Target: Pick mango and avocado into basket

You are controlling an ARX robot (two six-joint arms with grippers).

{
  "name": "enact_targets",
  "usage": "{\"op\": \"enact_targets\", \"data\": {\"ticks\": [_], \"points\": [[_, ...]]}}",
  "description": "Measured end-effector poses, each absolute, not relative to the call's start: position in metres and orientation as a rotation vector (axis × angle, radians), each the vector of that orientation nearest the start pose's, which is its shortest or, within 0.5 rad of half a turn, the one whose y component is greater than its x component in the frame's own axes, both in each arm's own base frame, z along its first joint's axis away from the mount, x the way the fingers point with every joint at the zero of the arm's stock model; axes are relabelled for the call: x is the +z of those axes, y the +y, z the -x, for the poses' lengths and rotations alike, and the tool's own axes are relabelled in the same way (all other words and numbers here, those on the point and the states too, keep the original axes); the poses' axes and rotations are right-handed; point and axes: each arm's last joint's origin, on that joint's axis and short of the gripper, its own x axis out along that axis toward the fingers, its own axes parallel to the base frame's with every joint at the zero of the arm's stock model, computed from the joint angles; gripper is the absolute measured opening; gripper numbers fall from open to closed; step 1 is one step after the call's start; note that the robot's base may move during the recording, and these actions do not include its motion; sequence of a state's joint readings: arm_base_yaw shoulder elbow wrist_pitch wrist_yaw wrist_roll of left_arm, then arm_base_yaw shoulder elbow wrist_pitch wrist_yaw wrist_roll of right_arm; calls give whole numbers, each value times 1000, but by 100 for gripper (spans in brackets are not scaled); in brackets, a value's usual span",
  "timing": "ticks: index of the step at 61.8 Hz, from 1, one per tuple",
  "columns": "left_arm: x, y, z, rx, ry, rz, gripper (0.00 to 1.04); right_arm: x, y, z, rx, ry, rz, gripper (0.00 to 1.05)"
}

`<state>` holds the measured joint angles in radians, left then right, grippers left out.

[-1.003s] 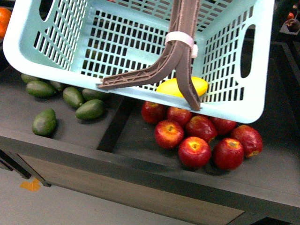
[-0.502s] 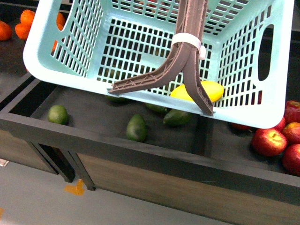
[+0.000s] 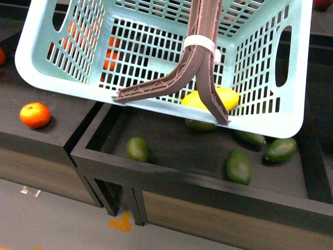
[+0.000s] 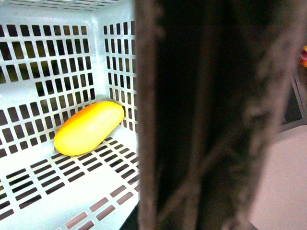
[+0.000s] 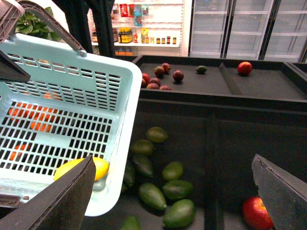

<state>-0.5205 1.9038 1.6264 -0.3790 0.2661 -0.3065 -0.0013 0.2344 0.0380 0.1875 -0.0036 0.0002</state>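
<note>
Hanging over avocados (image 3: pixel 239 166) in the bin (image 3: pixel 208 183), basket (image 3: pixel 156 108) holds mango (image 3: pixel 229 97) near-right; R gripper (image 5: pixel 172 160) wide open, empty; L gripper state you can't tell.

Only the right tool (image 5: pixel 173 160) shows: two broad, flat fingers (image 5: pixel 57 201) of matte dark grey, each a plain wedge with straight edges tapering to a blunt corner.
</note>
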Motion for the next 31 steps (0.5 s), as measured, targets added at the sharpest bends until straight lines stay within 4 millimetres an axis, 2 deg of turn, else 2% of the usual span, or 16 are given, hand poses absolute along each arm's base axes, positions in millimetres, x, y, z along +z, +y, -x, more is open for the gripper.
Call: {"op": "enact_targets", "data": {"ticks": [24,31], "points": [[285,-223,-372,-649,777,194,5,175,0,-112,3,9,0,97],[285,-216,-377,-625,773,198,5,175,0,-112,3,9,0,97]]}}
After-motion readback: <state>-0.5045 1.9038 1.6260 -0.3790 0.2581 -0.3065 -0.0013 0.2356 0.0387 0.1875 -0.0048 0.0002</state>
